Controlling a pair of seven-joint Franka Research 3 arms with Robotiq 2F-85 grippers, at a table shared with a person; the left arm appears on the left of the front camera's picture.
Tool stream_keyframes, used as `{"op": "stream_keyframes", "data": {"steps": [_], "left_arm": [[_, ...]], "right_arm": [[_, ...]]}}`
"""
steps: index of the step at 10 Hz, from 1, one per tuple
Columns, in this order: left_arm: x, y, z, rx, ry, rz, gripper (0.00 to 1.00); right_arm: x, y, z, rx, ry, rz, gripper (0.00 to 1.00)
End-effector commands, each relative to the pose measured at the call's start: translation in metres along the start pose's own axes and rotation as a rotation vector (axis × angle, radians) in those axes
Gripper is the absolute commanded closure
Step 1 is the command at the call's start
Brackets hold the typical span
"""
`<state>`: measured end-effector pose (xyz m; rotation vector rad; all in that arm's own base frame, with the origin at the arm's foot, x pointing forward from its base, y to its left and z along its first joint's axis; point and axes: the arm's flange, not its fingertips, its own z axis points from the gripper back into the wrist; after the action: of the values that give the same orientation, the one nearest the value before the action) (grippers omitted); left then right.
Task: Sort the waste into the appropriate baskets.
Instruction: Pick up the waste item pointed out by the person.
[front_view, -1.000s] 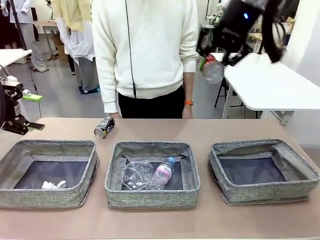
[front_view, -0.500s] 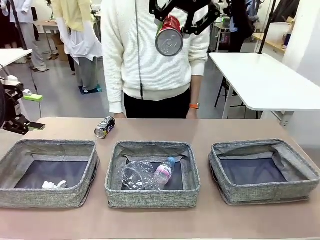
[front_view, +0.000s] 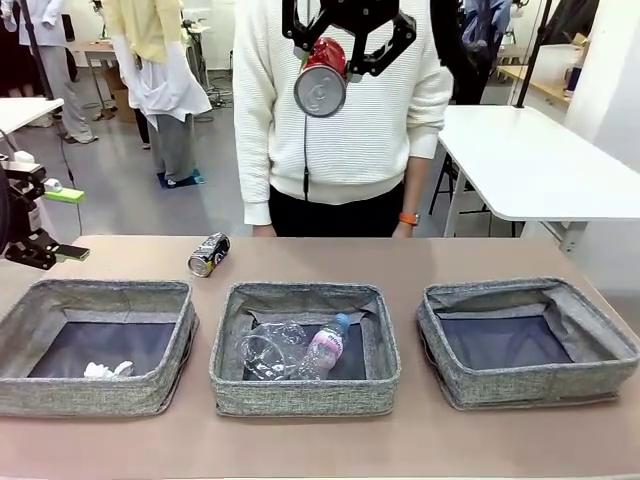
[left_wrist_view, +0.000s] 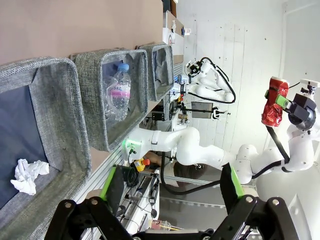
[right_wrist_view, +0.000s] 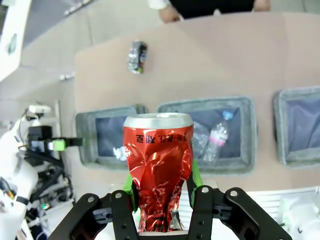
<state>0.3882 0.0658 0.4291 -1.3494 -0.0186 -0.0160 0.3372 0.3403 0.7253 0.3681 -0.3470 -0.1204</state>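
— Where to?
— Over the empty right-hand grey woven-fabric basket (front_view: 520, 398), brought low before release, I'd say. Here the left end effector (front_view: 68, 225) hangs wide apart; beyond, high up, the right end effector (front_view: 336, 55) clamps the crumpled red can (front_view: 322, 78).

The tan table (front_view: 420, 262) spans the near area from left to right. A person (front_view: 370, 140) in a white ribbed sweater stands at its far edge, near the centre, with an orange wristband (front_view: 407, 218) on one wrist. A white table (front_view: 530, 160) stands beyond the far right corner.
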Motion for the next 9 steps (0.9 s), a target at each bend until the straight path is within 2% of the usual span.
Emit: {"op": "stream_keyframes", "data": {"steps": [1,9], "left_arm": [[0.0,-0.0019,-0.0001,0.004,-0.003,-0.001,0.0],[0.0,-0.0019,-0.0001,0.004,-0.003,-0.001,0.0]], "right_arm": [[-0.0047,-0.0003,0.0031,0.003,-0.007,0.033,0.56],[-0.0047,-0.0003,0.0031,0.003,-0.007,0.033,0.56]]}}
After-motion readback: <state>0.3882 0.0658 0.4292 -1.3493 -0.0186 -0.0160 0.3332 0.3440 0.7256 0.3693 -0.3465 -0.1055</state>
